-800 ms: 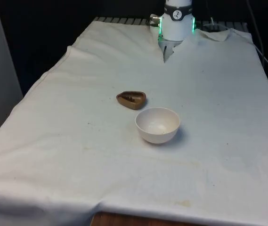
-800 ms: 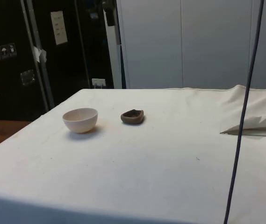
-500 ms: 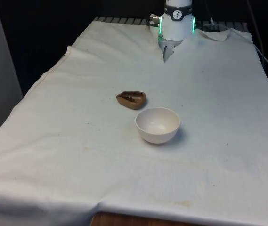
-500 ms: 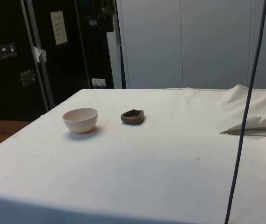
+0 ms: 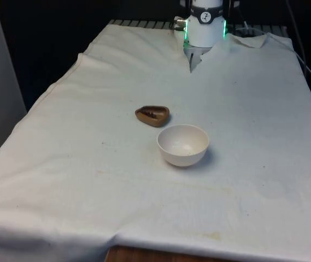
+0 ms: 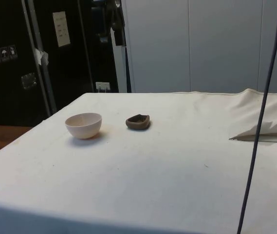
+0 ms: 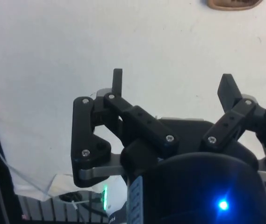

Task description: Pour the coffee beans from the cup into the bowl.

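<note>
Near the middle of the white cloth [image 5: 89,180] sits the cup [image 5: 152,115], a small brown, low, kinda lopsided thing, more like a shallow dish than a proper cup. You can see dark bits inside it in the front view, so that's the coffee beans [image 5: 153,113], though there's no telling how many. It's upright, flat on the cloth.

Just beside it, a bit nearer the front camera and toward the front view's right, is the bowl [image 5: 182,144]. It's white/cream, round, upright, and its inside looks bare. The two are close but not touching; from the side view the bowl [image 6: 83,125] and cup [image 6: 138,122] have a clear strip of cloth between them.

The gripper [image 7: 175,86] is up in the air over plain cloth, well apart from both containers, with its two black fingers [image 7: 117,81] spread wide and nothing between them. An edge of the brown cup [image 7: 233,4] just peeks into the wrist view, far past the fingertips.

A dark cable [image 6: 260,126] hangs down in the side view.
</note>
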`<act>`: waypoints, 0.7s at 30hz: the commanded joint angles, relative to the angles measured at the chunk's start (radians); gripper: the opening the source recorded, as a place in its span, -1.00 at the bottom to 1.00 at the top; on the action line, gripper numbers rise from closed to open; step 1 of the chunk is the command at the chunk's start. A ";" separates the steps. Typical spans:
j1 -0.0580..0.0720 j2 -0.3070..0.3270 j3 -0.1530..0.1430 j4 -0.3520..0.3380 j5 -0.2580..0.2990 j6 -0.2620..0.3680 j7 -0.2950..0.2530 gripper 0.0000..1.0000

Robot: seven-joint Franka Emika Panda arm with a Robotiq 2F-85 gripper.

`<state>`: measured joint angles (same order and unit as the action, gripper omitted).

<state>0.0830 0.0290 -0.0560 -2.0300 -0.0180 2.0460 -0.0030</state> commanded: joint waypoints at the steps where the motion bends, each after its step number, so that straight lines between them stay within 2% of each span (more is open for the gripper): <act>1: 0.002 -0.001 0.001 -0.012 -0.017 0.022 0.013 1.00; 4: 0.002 0.002 0.001 -0.025 -0.029 0.043 0.017 1.00; 5: 0.000 0.001 0.001 -0.021 -0.016 0.028 0.005 1.00; 6: 0.002 0.004 0.001 -0.034 -0.038 0.056 0.021 1.00; 14: 0.001 0.014 0.002 -0.071 -0.074 0.115 0.038 1.00; 15: 0.000 0.013 0.002 -0.061 -0.057 0.094 0.024 1.00; 16: 0.001 0.016 0.002 -0.076 -0.077 0.123 0.039 1.00; 21: 0.001 0.024 0.002 -0.103 -0.092 0.160 0.047 1.00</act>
<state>0.0830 0.0540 -0.0540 -2.1290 -0.0990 2.1940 0.0340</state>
